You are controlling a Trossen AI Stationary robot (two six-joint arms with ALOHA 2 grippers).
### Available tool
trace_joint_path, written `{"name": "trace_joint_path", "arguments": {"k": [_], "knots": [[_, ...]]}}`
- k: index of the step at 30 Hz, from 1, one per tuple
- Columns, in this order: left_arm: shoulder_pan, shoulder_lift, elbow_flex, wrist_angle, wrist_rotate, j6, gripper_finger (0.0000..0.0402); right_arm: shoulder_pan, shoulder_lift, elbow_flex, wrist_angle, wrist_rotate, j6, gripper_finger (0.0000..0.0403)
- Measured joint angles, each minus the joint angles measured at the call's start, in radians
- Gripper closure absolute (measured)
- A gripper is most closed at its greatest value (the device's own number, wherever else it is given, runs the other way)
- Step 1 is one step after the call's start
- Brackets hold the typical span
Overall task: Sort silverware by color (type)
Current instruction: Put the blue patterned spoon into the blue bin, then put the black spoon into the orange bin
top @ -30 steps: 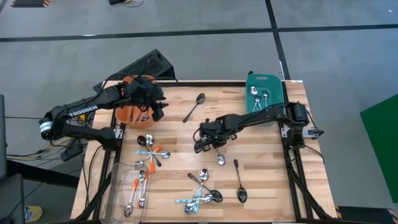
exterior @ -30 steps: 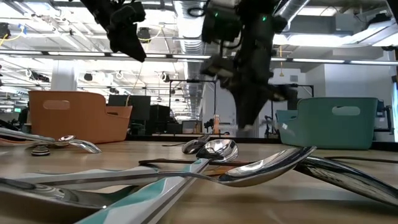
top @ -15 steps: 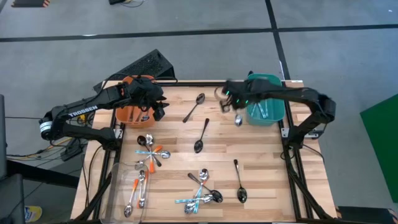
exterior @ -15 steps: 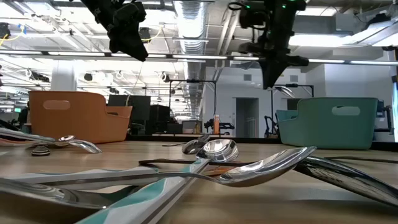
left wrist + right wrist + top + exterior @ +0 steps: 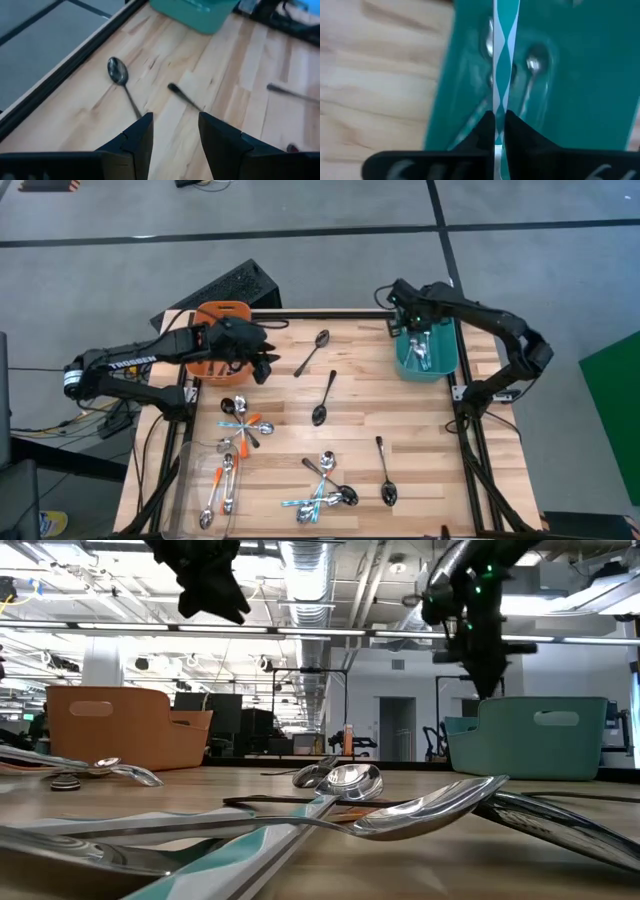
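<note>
Over the teal bin (image 5: 441,367) rim, right claw (image 5: 499,120) pinching a blue-handled spoon (image 5: 503,60), left claw (image 5: 172,135) part open.

overhead, table-level, two wrist close-ups

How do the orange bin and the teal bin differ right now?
The orange bin sits at the table's far left corner with the left claw open beside it, holding nothing; the teal bin sits at the far right corner with the right claw over it, pinching a light-blue striped spoon. Several spoons lie in the teal bin; the left arm hides most of the orange bin's inside. Both are small open-topped plastic bins.
</note>
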Motion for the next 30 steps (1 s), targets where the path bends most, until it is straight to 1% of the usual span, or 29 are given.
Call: {"name": "trace_joint_path", "arguments": {"k": [4,8,12,14,16,20,23,25,27,29,30], "knots": [[-0.03,0.0,0.0,0.038,-0.013,-0.063,0.0258,-0.052,0.0,-0.088,-0.024,-0.007,0.033,0.0331],[-0.058,0.003,0.0,0.06,-0.005,-0.082,0.0258,-0.067,-0.002,-0.138,-0.015,-0.022,0.024,0.0276],[-0.101,0.013,0.0,0.086,0.037,-0.061,0.0258,-0.042,-0.005,-0.14,-0.008,-0.025,-0.002,0.021],[-0.126,0.013,0.0,0.108,0.032,-0.075,0.0258,-0.021,-0.022,-0.141,0.0,-0.025,-0.021,0.0185],[-0.154,0.02,0.0,0.132,0.009,-0.091,0.0258,0.019,-0.055,-0.14,0.022,-0.024,-0.037,0.0169],[-0.201,0.037,0.0,0.188,-0.017,-0.136,0.0258,0.117,-0.144,-0.14,0.092,-0.05,-0.034,0.0163],[-0.234,0.055,0.0,0.213,-0.022,-0.159,0.0258,0.198,-0.224,-0.14,0.141,-0.093,0.014,0.0168],[-0.258,0.077,0.001,0.269,-0.035,-0.177,0.0258,0.264,-0.264,-0.14,0.176,-0.114,0.056,0.017],[-0.281,0.087,-0.001,0.272,-0.041,-0.193,0.0258,0.336,-0.29,-0.14,0.204,-0.137,0.089,0.0172],[-0.304,0.112,0.003,0.335,-0.042,-0.213,0.0258,0.423,-0.299,-0.14,0.221,-0.138,0.12,0.0173],[-0.318,0.117,0.002,0.336,-0.042,-0.221,0.0258,0.461,-0.299,-0.14,0.23,-0.139,0.128,0.0173]]}}
